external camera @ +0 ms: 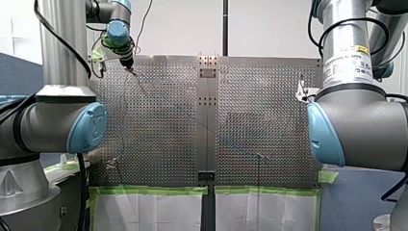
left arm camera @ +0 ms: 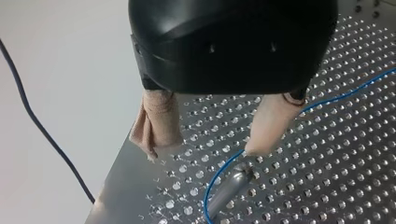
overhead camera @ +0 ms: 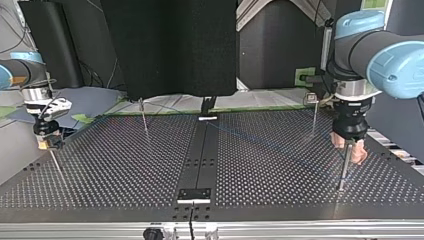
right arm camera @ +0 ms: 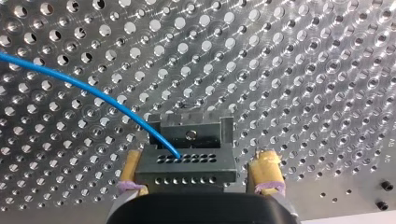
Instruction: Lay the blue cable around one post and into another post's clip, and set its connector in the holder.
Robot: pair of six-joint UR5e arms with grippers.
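Observation:
My left gripper [left arm camera: 205, 150] stands open, its beige pads straddling a metal post [left arm camera: 231, 189]. The blue cable [left arm camera: 211, 186] curves around that post's foot and runs off over the perforated plate. At the top view's right the same gripper [overhead camera: 351, 150] hangs just above the post [overhead camera: 343, 170]. My right gripper [right arm camera: 200, 173], with yellow pads, is open around the black connector [right arm camera: 187, 164], with a small gap on at least one side. The connector sits at the black holder [right arm camera: 190, 130], and the blue cable [right arm camera: 84, 88] leaves it in an arc. This gripper [overhead camera: 48, 142] is at the top view's left.
Two more thin posts [overhead camera: 143, 117] [overhead camera: 314, 115] stand toward the far side of the plate in the top view. A central metal strip [overhead camera: 200, 160] divides the perforated table. Green tape [external camera: 154, 190] marks the near edge in the front view.

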